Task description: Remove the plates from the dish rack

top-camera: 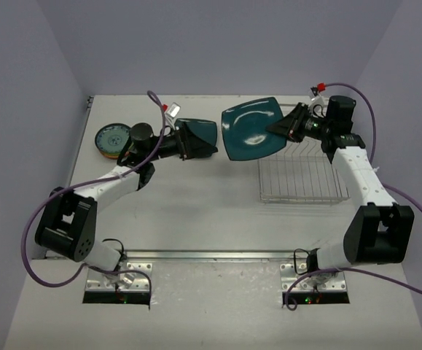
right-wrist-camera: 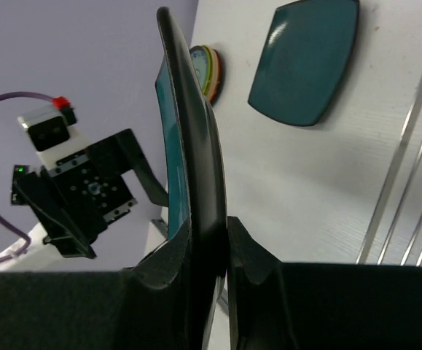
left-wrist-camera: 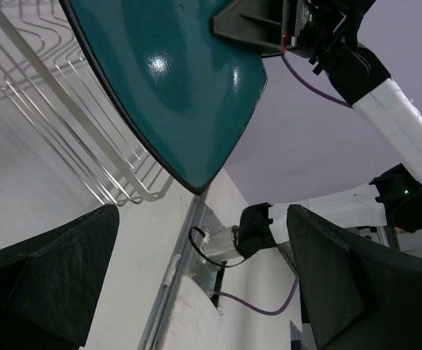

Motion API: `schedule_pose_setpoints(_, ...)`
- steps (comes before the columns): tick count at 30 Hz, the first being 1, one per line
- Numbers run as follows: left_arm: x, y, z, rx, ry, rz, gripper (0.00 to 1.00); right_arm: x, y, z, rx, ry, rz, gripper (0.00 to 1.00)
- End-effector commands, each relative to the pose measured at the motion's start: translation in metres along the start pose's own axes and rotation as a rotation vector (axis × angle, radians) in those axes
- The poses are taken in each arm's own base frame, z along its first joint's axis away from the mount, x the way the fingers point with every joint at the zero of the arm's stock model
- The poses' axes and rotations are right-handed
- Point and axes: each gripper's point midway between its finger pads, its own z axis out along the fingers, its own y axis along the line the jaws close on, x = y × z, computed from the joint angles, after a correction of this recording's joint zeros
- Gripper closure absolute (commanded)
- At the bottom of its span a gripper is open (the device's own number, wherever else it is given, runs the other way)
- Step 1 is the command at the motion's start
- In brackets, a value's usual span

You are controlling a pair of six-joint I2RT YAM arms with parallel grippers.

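Observation:
My right gripper [top-camera: 282, 128] is shut on the rim of a large dark-teal rounded-square plate [top-camera: 251, 130] and holds it tilted in the air, left of the silver wire dish rack [top-camera: 302, 177]. In the right wrist view the plate [right-wrist-camera: 190, 138] stands edge-on, pinched between my fingers [right-wrist-camera: 258, 255]. My left gripper [top-camera: 198, 142] is open and empty, just left of that plate and facing it [left-wrist-camera: 167, 80]. A second dark-teal plate [top-camera: 205, 129] lies flat on the table under the left gripper. A stack of small round plates [top-camera: 114, 139] sits at the far left. No plates show in the rack.
The rack's wires [left-wrist-camera: 65, 124] show beside the held plate in the left wrist view. The second teal plate [right-wrist-camera: 305, 62] and the round stack [right-wrist-camera: 209, 69] lie beyond the held plate in the right wrist view. Walls close the table at back and sides.

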Motion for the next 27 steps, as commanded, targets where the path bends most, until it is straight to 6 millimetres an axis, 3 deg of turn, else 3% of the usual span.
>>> schedule_pose_setpoints(1, -0.002, -0.023, 0.026, 0.108, 0.019, -0.023, 0.04, -0.023, 0.076, -0.022, -0.235, -0.087, -0.119, 1.00)
schedule_pose_setpoints(6, 0.006, -0.017, 0.052, 0.117, 0.060, -0.105, 0.08, -0.013, 0.083, -0.018, -0.261, -0.062, -0.101, 1.00)
schedule_pose_setpoints(12, -0.006, -0.025, 0.063, 0.150, 0.042, -0.124, 0.18, 0.004, 0.083, -0.007, -0.268, -0.020, -0.055, 1.00)
schedule_pose_setpoints(17, -0.011, -0.031, 0.065, 0.193, 0.024, -0.182, 0.52, 0.006, 0.075, 0.001, -0.235, -0.021, -0.002, 1.00)
schedule_pose_setpoints(19, -0.011, -0.029, 0.065, 0.191, 0.022, -0.203, 0.79, 0.003, 0.075, 0.003, -0.225, -0.027, 0.013, 1.00)
schedule_pose_setpoints(22, -0.011, -0.027, 0.065, 0.185, 0.014, -0.218, 1.00, -0.001, 0.073, 0.006, -0.216, -0.032, 0.028, 1.00)
schedule_pose_setpoints(25, -0.013, -0.026, 0.061, 0.175, 0.007, -0.192, 1.00, 0.001, 0.069, 0.007, -0.204, -0.025, 0.032, 0.96)
schedule_pose_setpoints(27, -0.024, -0.018, 0.056, 0.140, 0.004, -0.167, 1.00, 0.007, 0.061, 0.007, -0.177, -0.010, 0.018, 0.80)
